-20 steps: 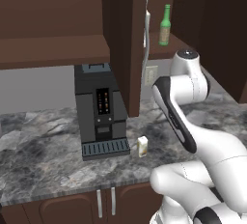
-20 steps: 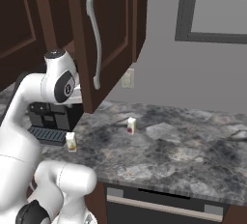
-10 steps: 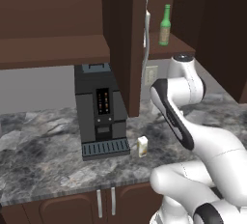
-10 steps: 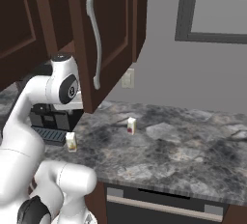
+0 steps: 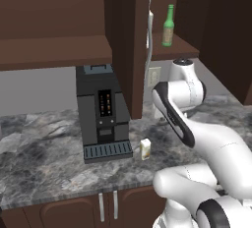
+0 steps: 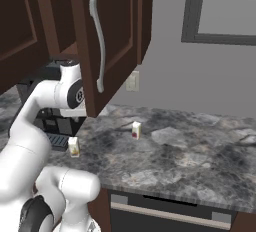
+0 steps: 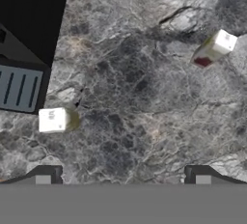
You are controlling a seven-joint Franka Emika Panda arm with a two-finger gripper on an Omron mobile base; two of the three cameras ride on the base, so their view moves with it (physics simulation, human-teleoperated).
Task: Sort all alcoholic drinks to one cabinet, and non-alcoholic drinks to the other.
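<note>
While the green bottle (image 5: 168, 25) already stands on the shelf of the narrower cabinet (image 5: 183, 50), behind its opened door with the curved silver handle (image 6: 98, 46), both cartons remain on the worktop (image 6: 200, 151). The hand (image 7: 123, 179) hangs above the stone with its fingers apart and nothing between them. The cream carton (image 7: 57, 119) stands just beside the drip tray of the black coffee machine (image 5: 101, 111); the white carton with the red mark (image 7: 212, 48) stands well apart from it, towards the middle of the worktop. A sound approach would centre the spread fingers over one carton, descend squarely and close on its flat sides, probably the cream one first, though which lies nearer is hard to judge. Surface: mottled grey stone. Room: dark brown cabinets, grey wall, a window (image 6: 222, 8) at the rear.
</note>
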